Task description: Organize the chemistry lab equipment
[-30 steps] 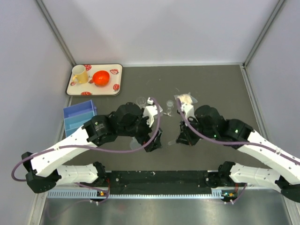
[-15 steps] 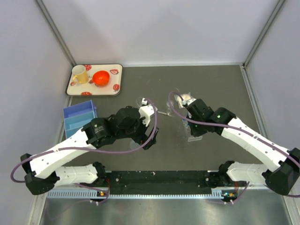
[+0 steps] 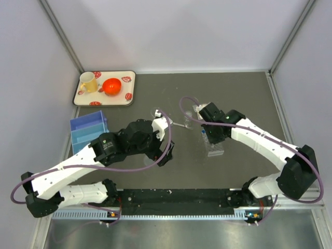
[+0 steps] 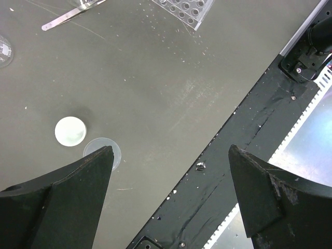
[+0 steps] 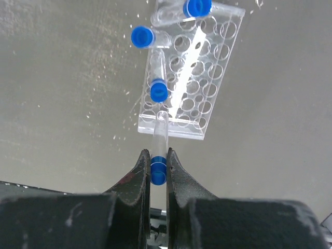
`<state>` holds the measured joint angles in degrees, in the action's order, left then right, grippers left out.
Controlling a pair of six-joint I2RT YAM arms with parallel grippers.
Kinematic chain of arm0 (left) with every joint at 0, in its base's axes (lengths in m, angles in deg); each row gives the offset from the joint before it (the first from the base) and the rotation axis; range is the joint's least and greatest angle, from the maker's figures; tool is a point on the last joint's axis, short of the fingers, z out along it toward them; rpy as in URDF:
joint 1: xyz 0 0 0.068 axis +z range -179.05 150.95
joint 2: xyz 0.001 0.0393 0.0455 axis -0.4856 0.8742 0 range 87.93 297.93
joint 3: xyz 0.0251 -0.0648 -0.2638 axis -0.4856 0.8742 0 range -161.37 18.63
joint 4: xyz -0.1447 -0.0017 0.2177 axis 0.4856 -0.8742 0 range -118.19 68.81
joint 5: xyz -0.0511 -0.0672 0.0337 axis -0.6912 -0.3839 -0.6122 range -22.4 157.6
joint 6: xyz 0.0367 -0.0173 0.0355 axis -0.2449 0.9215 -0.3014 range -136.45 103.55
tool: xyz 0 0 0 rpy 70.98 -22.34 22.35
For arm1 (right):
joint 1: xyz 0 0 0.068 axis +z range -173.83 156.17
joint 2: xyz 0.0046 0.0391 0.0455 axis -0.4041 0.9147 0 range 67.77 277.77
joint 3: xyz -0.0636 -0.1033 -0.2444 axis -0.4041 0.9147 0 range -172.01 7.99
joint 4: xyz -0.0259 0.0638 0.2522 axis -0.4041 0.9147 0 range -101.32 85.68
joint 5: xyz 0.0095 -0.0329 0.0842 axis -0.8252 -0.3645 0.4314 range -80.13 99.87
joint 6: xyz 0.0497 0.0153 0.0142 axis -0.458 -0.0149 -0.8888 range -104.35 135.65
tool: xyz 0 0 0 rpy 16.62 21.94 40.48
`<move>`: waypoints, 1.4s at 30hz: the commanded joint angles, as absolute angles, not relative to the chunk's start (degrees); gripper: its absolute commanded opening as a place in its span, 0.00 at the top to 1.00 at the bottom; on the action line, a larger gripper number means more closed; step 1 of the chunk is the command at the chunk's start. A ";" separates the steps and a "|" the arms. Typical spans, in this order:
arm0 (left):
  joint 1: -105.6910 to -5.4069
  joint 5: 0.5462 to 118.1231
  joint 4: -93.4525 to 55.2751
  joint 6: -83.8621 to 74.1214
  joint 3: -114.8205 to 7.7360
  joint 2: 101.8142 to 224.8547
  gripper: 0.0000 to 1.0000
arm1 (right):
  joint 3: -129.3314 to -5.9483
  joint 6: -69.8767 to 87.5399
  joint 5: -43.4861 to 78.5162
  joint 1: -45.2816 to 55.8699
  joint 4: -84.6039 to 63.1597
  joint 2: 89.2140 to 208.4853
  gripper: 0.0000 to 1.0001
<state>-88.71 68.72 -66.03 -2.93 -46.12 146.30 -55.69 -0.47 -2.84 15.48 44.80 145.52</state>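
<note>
In the right wrist view my right gripper (image 5: 158, 155) is shut on the blue cap of a clear tube (image 5: 160, 136). The tube's lower end hangs just over the near edge of the gridded clear rack (image 5: 207, 78). Three more blue-capped tubes (image 5: 158, 91) stand tilted in that rack. From above, the right gripper (image 3: 210, 136) is over the rack (image 3: 216, 150). My left gripper (image 4: 170, 150) is open and holds nothing, well above the table's middle. A white round cup (image 4: 70, 131) and a clear one (image 4: 98, 149) lie beside its left finger. A thin rod (image 4: 67, 18) lies farther back.
A patterned tray (image 3: 124, 97) at the back left carries a yellow mug (image 3: 88, 83) and an orange-red bowl (image 3: 111, 86). A blue bin (image 3: 87, 129) stands at the left. Small clear items (image 3: 155, 111) lie behind the left arm. A black strip (image 4: 249, 129) borders the front.
My right arm has swung back and to the right with the tube, from near the table's middle to above the rack. The left arm has hardly shifted.
</note>
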 commanded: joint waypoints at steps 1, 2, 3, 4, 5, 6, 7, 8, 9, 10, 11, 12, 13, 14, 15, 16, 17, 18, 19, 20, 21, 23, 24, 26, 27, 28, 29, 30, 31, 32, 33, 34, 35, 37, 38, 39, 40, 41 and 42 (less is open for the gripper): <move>-88.46 67.95 -62.50 -3.09 -45.36 145.32 0.03 | -60.12 -0.79 -2.00 14.75 40.63 147.91 1.00; -88.46 67.95 -62.59 -3.09 -45.10 145.23 0.03 | -60.56 -0.79 -1.73 14.75 40.54 148.53 1.00; -88.46 67.95 -62.59 -3.09 -45.01 145.23 0.03 | -61.00 -0.79 -1.73 14.75 40.28 148.98 1.00; -88.46 67.95 -62.50 -3.09 -45.01 145.23 0.03 | -61.61 -0.53 -1.81 14.66 40.10 149.94 1.00; -88.46 67.95 -62.59 -3.09 -44.83 145.15 0.02 | -61.88 -0.35 -1.82 14.58 40.01 150.29 1.00; -88.46 67.95 -62.59 -3.09 -44.66 144.88 0.03 | -62.23 -0.18 -1.90 14.40 39.75 150.56 1.00; -88.46 67.95 -62.50 -3.09 -44.48 144.62 0.03 | -62.40 0.00 -1.64 14.23 39.49 151.43 1.00; -88.38 67.95 -62.41 -3.09 -44.30 144.44 0.03 | -62.49 0.09 -1.47 14.05 39.40 151.70 1.00; -88.38 67.95 -62.50 -3.00 -44.22 144.18 0.03 | -62.58 0.18 -1.38 13.70 39.31 151.97 1.00; -88.38 67.95 -62.41 -3.00 -44.21 144.00 0.03 | -62.67 0.26 -1.38 13.52 38.87 152.14 1.00; -88.38 68.03 -62.50 -3.00 -44.04 143.92 0.03 | -62.84 0.35 -1.64 13.43 38.78 152.49 1.00; -88.29 68.04 -62.50 -3.00 -44.04 143.74 0.03 | -63.11 0.61 -1.64 13.17 38.69 152.67 1.00; -88.29 68.04 -62.50 -3.09 -43.95 143.74 0.03 | -63.28 0.70 -1.99 13.17 38.69 152.76 1.00; -88.29 68.04 -62.50 -3.09 -43.95 143.91 0.02 | -63.46 0.88 -1.99 12.91 38.61 152.85 1.00; -88.29 68.12 -62.50 -3.09 -43.95 143.83 0.03 | -63.81 0.88 -1.99 12.56 38.60 152.85 1.00; -88.29 68.21 -62.41 -3.09 -44.04 143.91 0.03 | -63.90 1.23 -2.17 12.38 38.69 152.85 1.00; -88.29 68.21 -62.59 -3.09 -44.04 144.09 0.03 | -64.07 1.23 -2.17 12.12 38.69 152.76 1.00; -88.29 68.21 -62.50 -3.00 -44.04 144.09 0.03 | -64.16 1.32 -2.17 12.03 38.69 152.67 1.00; -88.29 68.21 -62.50 -3.00 -44.04 144.18 0.03 | -64.25 1.49 -1.91 11.59 38.61 152.67 1.00; -88.29 68.30 -62.41 -3.00 -44.04 144.18 0.03 | -64.34 1.58 -1.90 11.50 38.69 152.58 1.00; -88.20 68.39 -62.50 -3.00 -44.04 144.27 0.02 | -64.43 1.58 -1.82 11.59 38.69 152.50 1.00; -88.20 68.39 -62.50 -3.00 -44.21 144.44 0.03 | -64.34 1.67 -1.20 11.59 38.69 152.23 1.00; -88.20 68.39 -62.50 -3.00 -44.21 144.44 0.02 | -63.90 1.58 -0.59 11.50 38.69 151.88 1.00; -88.20 68.30 -62.41 -3.00 -44.30 144.53 0.02 | -63.38 1.41 -0.15 11.50 38.69 151.53 1.00; -88.20 68.30 -62.41 -3.00 -44.22 144.53 0.03 | -62.76 1.32 0.20 11.59 38.69 151.44 1.00; -88.20 68.30 -62.41 -2.92 -44.21 144.53 0.03 | -62.32 1.32 0.47 11.59 38.69 151.18 1.00; -88.20 68.30 -62.41 -2.91 -44.21 144.62 0.03 | -62.06 1.23 0.90 11.59 38.69 150.92 1.00; -88.20 68.21 -62.33 -2.91 -44.21 144.70 0.03 | -61.36 1.06 1.78 11.59 38.52 150.83 1.00; -88.29 68.21 -62.41 -2.91 -44.21 144.79 0.03 | -61.00 0.88 2.14 11.59 38.43 150.39 1.00; -88.20 68.30 -62.41 -2.91 -44.21 145.05 0.03 | -60.65 0.88 2.40 11.67 38.34 150.13 1.00; -88.20 68.30 -62.41 -2.91 -44.21 145.06 0.03 | -59.95 0.71 2.75 11.59 38.17 149.86 1.00; -88.20 68.39 -62.41 -2.91 -44.21 145.14 0.03 | -59.68 0.70 2.75 11.59 38.08 149.68 1.00; -88.20 68.30 -62.41 -2.91 -44.21 145.32 0.03 | -59.33 0.62 2.84 11.67 38.16 149.25 1.00; -88.11 68.21 -62.33 -2.83 -44.30 145.41 0.03 | -58.45 0.79 3.28 11.76 37.99 149.07 1.00; -88.11 68.12 -62.24 -2.83 -44.30 145.41 0.03 | -57.93 0.71 3.28 11.76 37.99 148.89 1.00; -88.11 68.12 -62.32 -2.74 -44.30 145.41 0.03 | -57.66 0.70 3.11 11.76 38.08 148.80 1.00; -88.20 68.12 -62.24 -2.74 -44.39 145.41 0.03 | -57.49 0.70 3.02 11.68 37.90 148.72 1.00; -88.11 68.04 -62.24 -2.74 -44.39 145.41 0.03 | -57.14 0.70 3.02 11.76 37.90 148.63 1.00; -88.11 68.04 -62.24 -2.74 -44.48 145.41 0.03 | -57.05 0.79 2.76 11.76 37.90 148.72 1.00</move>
<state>-88.34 68.50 -64.74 -2.91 -44.03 145.53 -57.59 1.03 2.56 12.02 39.18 150.97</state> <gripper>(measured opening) 0.972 0.057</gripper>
